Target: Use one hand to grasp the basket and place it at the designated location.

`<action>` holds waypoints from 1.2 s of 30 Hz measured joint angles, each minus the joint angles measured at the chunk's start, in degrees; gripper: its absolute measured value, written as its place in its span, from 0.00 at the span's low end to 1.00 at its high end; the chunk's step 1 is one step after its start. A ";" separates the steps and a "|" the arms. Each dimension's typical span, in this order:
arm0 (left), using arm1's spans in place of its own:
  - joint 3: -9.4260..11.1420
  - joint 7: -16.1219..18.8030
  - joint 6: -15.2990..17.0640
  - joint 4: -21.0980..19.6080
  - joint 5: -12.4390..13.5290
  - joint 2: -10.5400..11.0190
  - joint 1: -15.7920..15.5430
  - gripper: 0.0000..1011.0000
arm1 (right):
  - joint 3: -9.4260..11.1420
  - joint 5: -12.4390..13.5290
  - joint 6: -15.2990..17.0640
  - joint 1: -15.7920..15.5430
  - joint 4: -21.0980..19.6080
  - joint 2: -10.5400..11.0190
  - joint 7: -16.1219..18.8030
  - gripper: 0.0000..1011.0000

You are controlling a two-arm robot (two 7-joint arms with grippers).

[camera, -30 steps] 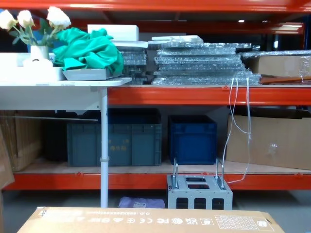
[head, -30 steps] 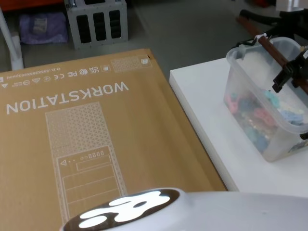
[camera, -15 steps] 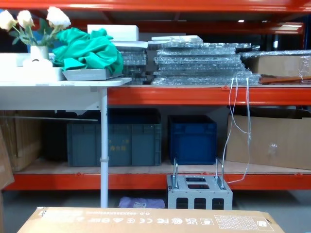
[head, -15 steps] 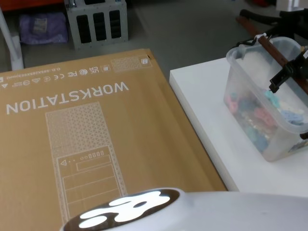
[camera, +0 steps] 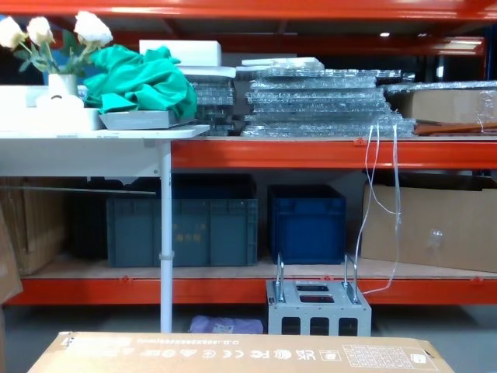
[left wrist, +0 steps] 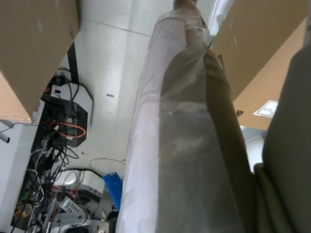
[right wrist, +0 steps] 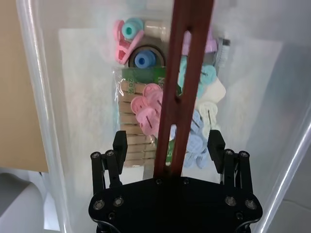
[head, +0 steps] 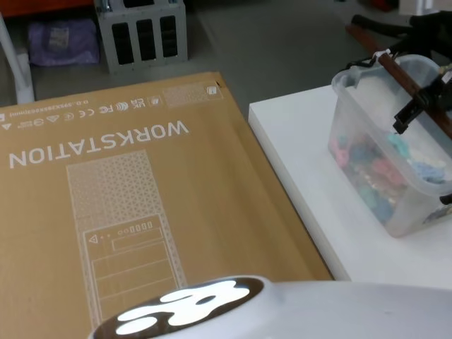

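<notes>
Basket (head: pixel 385 152) on table (head: pixel 311 176), right of cardboard box (head: pixel 134 198).

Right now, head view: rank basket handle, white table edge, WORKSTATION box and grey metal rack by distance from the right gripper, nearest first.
1. Basket handle: reddish-brown bar, right at the right gripper, above the basket.
2. White table: its near edge lies left of the basket.
3. WORKSTATION box: cardboard, left of the table.
4. Grey metal rack: on the floor, far upper left.

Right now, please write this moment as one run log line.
right hand: open, fingers either side of handle | basket: on white table | left hand: parked
</notes>
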 joint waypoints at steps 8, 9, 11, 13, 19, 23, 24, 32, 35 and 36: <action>0.00 0.00 0.00 0.00 0.00 0.00 0.00 0.00 | 1.01 -3.04 -4.06 0.58 2.26 -2.83 1.13 0.99; 0.00 0.00 0.00 0.02 0.01 0.00 0.00 0.00 | 1.10 -3.36 -4.31 0.67 2.35 -3.06 1.19 0.99; 0.00 0.00 0.00 0.03 0.01 0.00 0.00 0.00 | 1.31 -3.95 -4.57 0.84 2.41 -3.39 1.33 0.99; 0.00 0.00 0.00 0.03 0.01 0.00 0.00 0.00 | 1.63 -4.81 -4.67 1.18 2.39 -3.76 1.58 0.99; 0.00 0.00 0.00 0.03 0.01 0.00 0.00 0.00 | 2.45 -7.16 -4.35 2.03 2.30 -4.68 2.39 0.99; 0.00 0.00 0.00 0.03 0.01 0.00 0.00 0.00 | 2.92 -8.79 -3.46 2.64 1.70 -4.95 3.02 0.99; 0.00 0.00 0.00 0.03 0.01 0.00 0.00 0.00 | 3.04 -9.10 -3.22 2.77 1.48 -4.96 3.11 0.99; 0.00 0.00 0.00 0.03 0.01 0.00 0.00 0.00 | 4.44 -11.68 -0.69 3.65 -2.26 -3.64 3.27 0.99; 0.00 0.00 0.00 0.03 0.01 0.00 0.00 0.00 | 5.10 -12.29 0.09 3.80 -3.63 -3.10 3.17 0.99; 0.00 0.00 0.00 0.03 0.01 0.00 0.00 0.00 | 5.37 -12.49 0.41 3.81 -4.23 -2.87 3.09 0.99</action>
